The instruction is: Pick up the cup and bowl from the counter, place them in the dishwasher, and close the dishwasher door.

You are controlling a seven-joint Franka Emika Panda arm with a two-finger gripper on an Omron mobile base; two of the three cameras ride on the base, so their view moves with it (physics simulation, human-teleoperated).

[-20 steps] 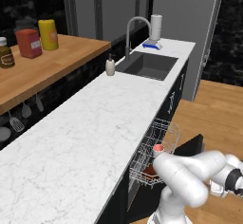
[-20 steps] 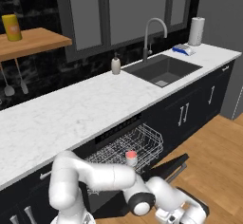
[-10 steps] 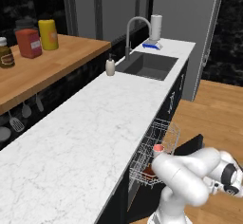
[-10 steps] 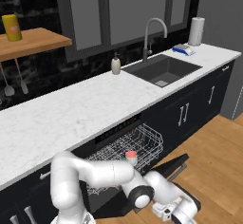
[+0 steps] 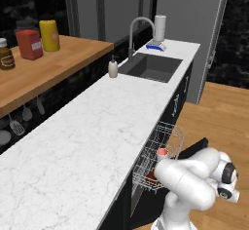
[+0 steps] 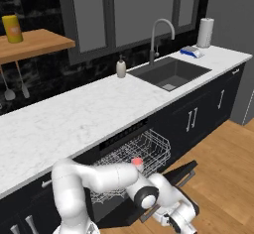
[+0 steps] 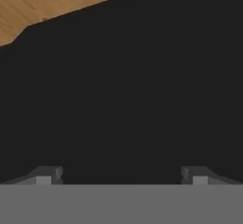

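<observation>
The salmon-pink cup (image 5: pixel 162 152) (image 6: pixel 137 162) stands in the silver wire rack (image 5: pixel 168 135) (image 6: pixel 147 147), which is pulled out of the dishwasher under the counter (image 5: pixel 87 131) (image 6: pixel 74 114). Just behind my arm, the dark red-brown bowl (image 5: pixel 151 177) lies low in the same rack. The black dishwasher door (image 5: pixel 198 145) (image 6: pixel 181 170) (image 7: pixel 123 90) hangs open over the wooden floor. My gripper (image 7: pixel 121 178) is open, its fingertips (image 7: pixel 45 175) wide apart and close to the door's flat black panel, with nothing between them. My hand sits low beside the door.
A sink (image 5: pixel 151 67) (image 6: pixel 171 73) with a tap, a small beige soap bottle (image 5: pixel 113 69) (image 6: pixel 121 68) and a paper roll (image 5: pixel 159 28) (image 6: pixel 205 32) sit further along the counter. A wooden shelf (image 5: pixel 53 66) carries jars. Wooden floor (image 7: pixel 57 0) lies beyond the door's edge.
My arm has shifted a little, with the hand staying low by the door. The cup, bowl, rack and door stand where they were.
</observation>
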